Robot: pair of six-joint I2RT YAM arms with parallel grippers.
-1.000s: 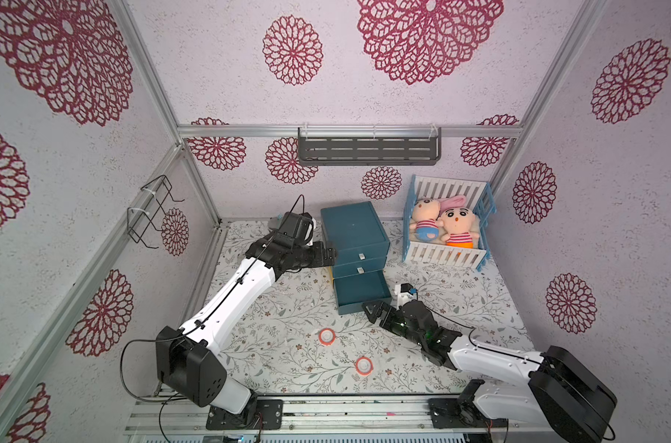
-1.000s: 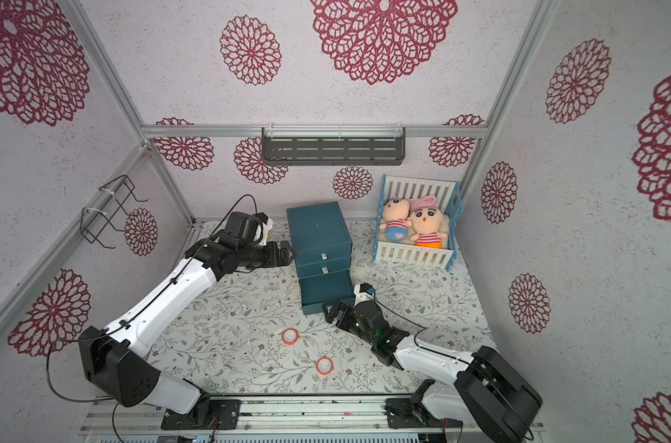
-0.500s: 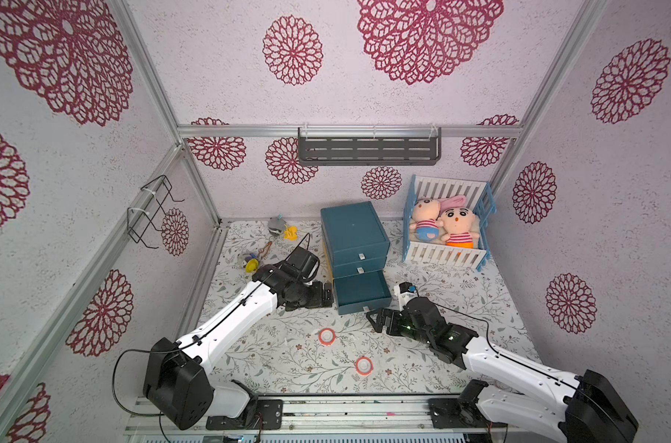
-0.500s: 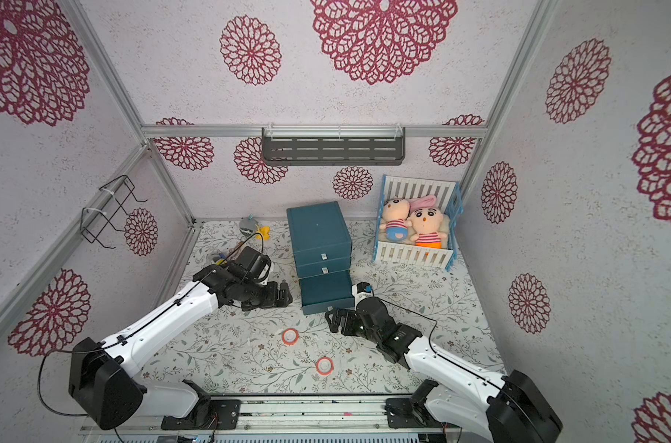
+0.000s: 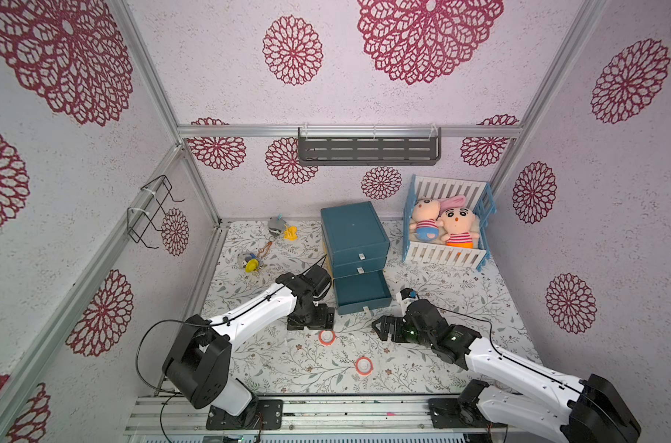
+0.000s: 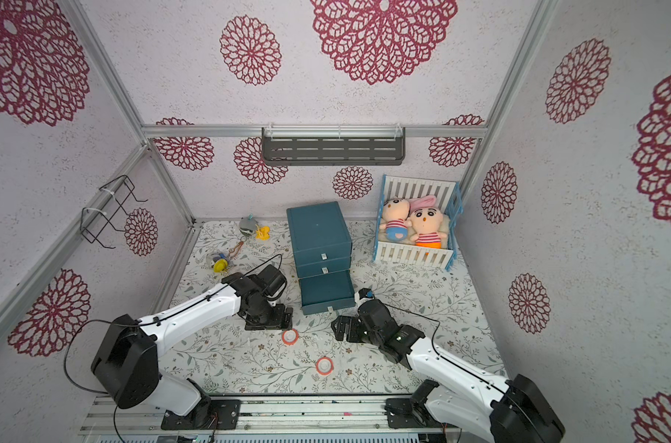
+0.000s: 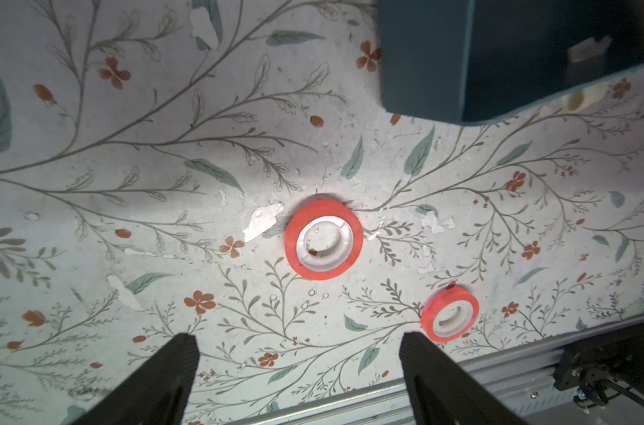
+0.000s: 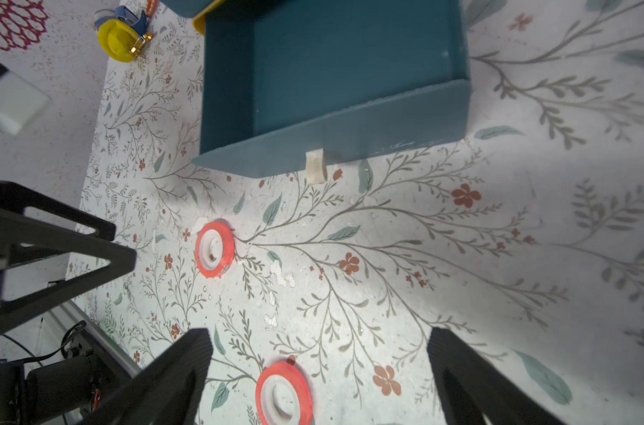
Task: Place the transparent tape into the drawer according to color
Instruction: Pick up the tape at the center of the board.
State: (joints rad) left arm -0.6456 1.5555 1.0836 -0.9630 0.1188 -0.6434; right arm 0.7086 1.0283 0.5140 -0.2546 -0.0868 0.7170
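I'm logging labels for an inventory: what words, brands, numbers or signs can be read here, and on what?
None readable in any view. The red-orange tape rings have plain white cores; the blue drawer chest and the dolls in the crib carry no lettering that shows.

Two matching units. Left arm (image 5: 257, 310) and right arm (image 5: 518, 368): white shell links, black joint housings, black base plates (image 5: 245, 416).
Thin black cables (image 5: 138, 353) run along both.
Green indicator lights (image 5: 455, 337) on the right forearm.
Left gripper (image 7: 296, 340): open triangular black frame (image 8: 55, 235) with silver screws.
Fingers (image 7: 165, 375): black, tapered.
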